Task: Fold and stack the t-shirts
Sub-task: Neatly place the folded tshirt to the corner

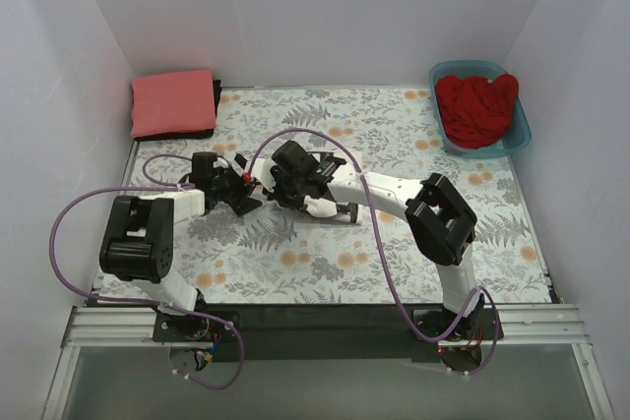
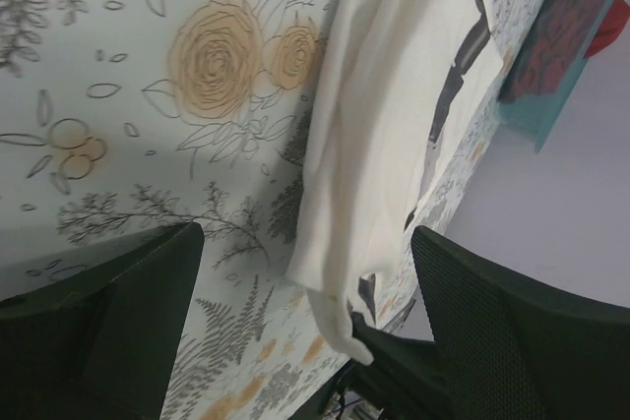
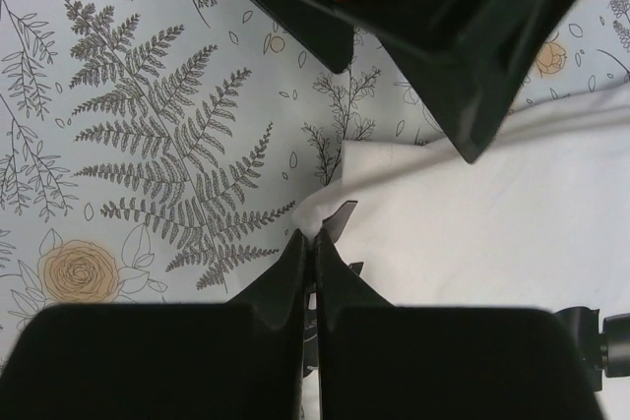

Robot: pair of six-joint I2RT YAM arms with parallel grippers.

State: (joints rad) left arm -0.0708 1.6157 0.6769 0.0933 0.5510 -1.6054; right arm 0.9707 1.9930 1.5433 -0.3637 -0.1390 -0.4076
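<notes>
So the white shirt [image 3: 492, 213] is mid-table on the floral cloth [image 1: 394, 135], mostly hidden under the right arm from the top view. It's folded into a broad, fairly flat piece. Going by the left wrist view, its long axis runs roughly left-to-right across the table, with the near end pointing at the left gripper [image 2: 305, 233] and the far end heading off toward the tub [image 1: 519, 135].

The right gripper [image 3: 313, 243] has its fingers pressed together, and it looks like it's pinching the shirt's corner at the left end. The left gripper is spread wide, with that same end sitting right between its fingers but not grabbed. It's the nearer one for taking the end, I'd say.

The pink shirt [image 1: 172, 103] is folded at the far left corner, and the red shirt [image 1: 477, 110] is in the tub.
</notes>
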